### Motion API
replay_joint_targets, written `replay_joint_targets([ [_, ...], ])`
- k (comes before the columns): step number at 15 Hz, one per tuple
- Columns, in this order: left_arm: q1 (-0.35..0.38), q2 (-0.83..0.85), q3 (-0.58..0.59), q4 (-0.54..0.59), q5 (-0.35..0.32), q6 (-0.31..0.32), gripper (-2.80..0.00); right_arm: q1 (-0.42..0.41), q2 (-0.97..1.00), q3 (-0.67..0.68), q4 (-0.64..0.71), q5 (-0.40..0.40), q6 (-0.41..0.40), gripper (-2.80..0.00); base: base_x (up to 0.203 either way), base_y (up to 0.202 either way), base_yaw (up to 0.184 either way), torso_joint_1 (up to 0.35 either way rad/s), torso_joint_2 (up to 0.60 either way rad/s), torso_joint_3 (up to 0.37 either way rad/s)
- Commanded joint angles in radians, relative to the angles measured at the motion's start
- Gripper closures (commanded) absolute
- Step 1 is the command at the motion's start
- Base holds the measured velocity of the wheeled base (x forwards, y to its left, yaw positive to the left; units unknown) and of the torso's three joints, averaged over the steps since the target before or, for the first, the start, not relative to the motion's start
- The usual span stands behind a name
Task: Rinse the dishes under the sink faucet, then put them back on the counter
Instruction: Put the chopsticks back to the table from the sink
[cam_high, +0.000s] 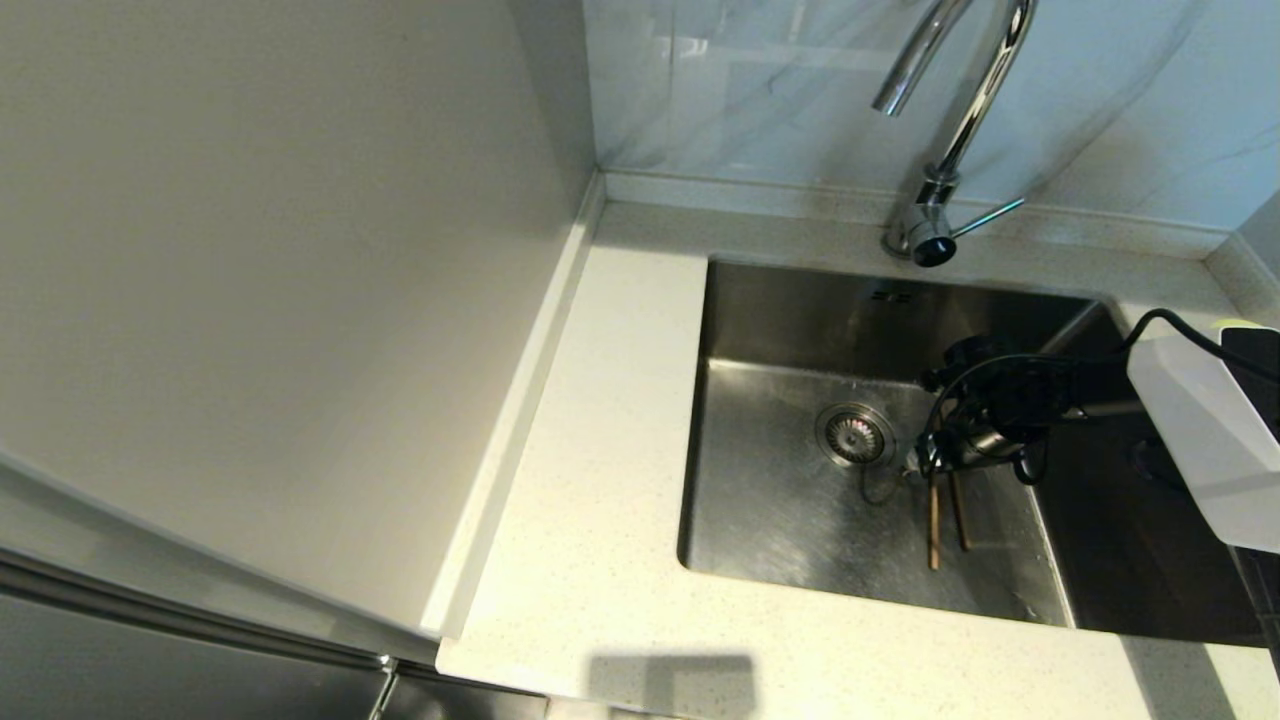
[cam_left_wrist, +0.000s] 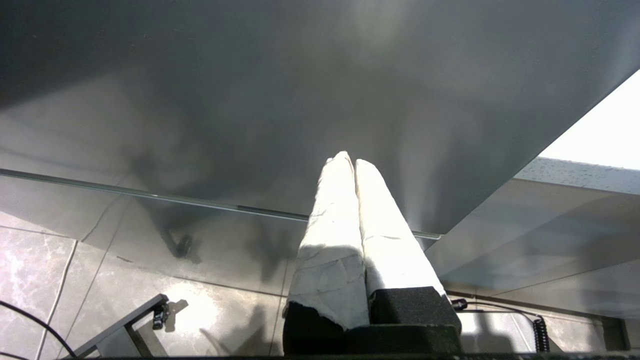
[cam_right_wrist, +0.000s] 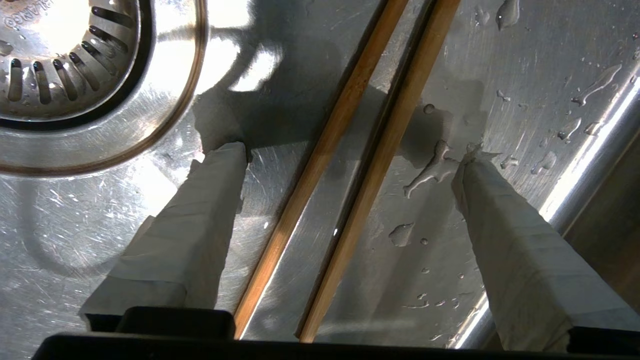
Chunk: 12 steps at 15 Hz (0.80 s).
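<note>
Chopsticks (cam_right_wrist: 350, 165), two, brown wood, lie flat and side by side on the wet floor of the sink (cam_high: 780, 500), between the spread fingers (cam_right_wrist: 200, 220) of the right gripper (cam_right_wrist: 350, 155) and touched by neither. Right gripper stands wide apart with nothing in its grasp, tips down at the steel floor, one finger just beside the round drain (cam_right_wrist: 75, 75). Faucet (cam_high: 950, 130) rises behind it over the counter (cam_high: 590, 480). Left gripper (cam_left_wrist: 350, 162) hangs parked below the counter, fingers pressed together, holding nothing.
</note>
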Motion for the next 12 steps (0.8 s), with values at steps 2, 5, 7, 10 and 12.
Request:
replay_joint_targets([
  [2, 0.0, -0.003, 0.0, -0.001, 0.0, -0.001, 0.0, -0.003, 0.009, 0.007, 0.005, 0.002, -0.003, -2.8, 0.0, 0.0, 0.0, 0.0, 0.0, 0.0],
  [5, 0.0, -0.003, 0.0, -0.001, 0.0, -0.001, 0.0, -0.006, 0.005, 0.029, 0.005, 0.004, -0.006, 0.0, 0.0, 0.0, 0.0, 0.0, 0.0, 0.0],
  [7, 0.0, -0.003, 0.0, -0.001, 0.0, -0.001, 0.0, -0.007, 0.0, 0.046, 0.005, 0.007, -0.005, 0.0, 0.0, 0.0, 0.0, 0.0, 0.0, 0.0],
  [10, 0.0, -0.003, 0.0, -0.001, 0.0, -0.001, 0.0, -0.01, -0.008, 0.064, 0.01, 0.069, -0.009, 0.0, 0.0, 0.0, 0.0, 0.0, 0.0, 0.0],
  [12, 0.0, -0.003, 0.0, -0.001, 0.0, -0.001, 0.0, -0.009, -0.006, 0.07, 0.011, 0.073, -0.016, 0.0, 0.0, 0.0, 0.0, 0.0, 0.0, 0.0],
])
